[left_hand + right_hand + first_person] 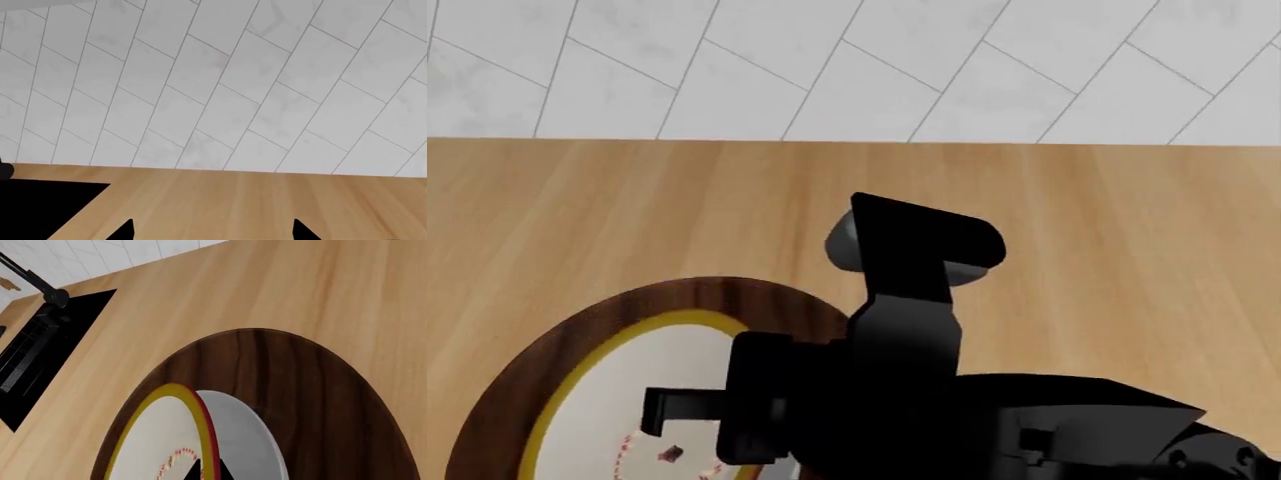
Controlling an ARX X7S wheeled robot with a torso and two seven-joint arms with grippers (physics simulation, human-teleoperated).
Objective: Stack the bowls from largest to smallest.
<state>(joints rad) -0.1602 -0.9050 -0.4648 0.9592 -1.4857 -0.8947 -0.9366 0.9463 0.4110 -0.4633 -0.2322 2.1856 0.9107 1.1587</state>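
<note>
Wooden countertop [587,210] backed by a wall of white marbled tiles [827,70], seen from the head and both wrist cameras. The large dark brown wood-grain bowl [313,395] rests on the counter at the near left of the head view, cut off by the lower edge of the picture. Inside it sits the deep plain white bowl [250,440], of which only a pale crescent of the inner wall shows in the right wrist view. Held tilted above that is the small shallow white bowl [674,365], marked by a yellow-brown rim and a ring of reddish dots around its centre; the other two lie one within the other, the larger outermost. The right arm [921,330] reaches in from the near right and lies over the stack in the head view, hiding the right part of the bowls. The right gripper [203,471] shows in its own wrist view only as dark fingertips closed on the small bowl's rim, one on each side of it. The left gripper [213,231] shows in the left wrist view as two dark fingertips held well apart over bare wood, facing the tiled wall, with nothing between them. A black sunken sink [47,350] with a dark faucet [33,277] lies in the counter to the far side of the stack in the right wrist view. No writing, brand or label is legible on any surface.
</note>
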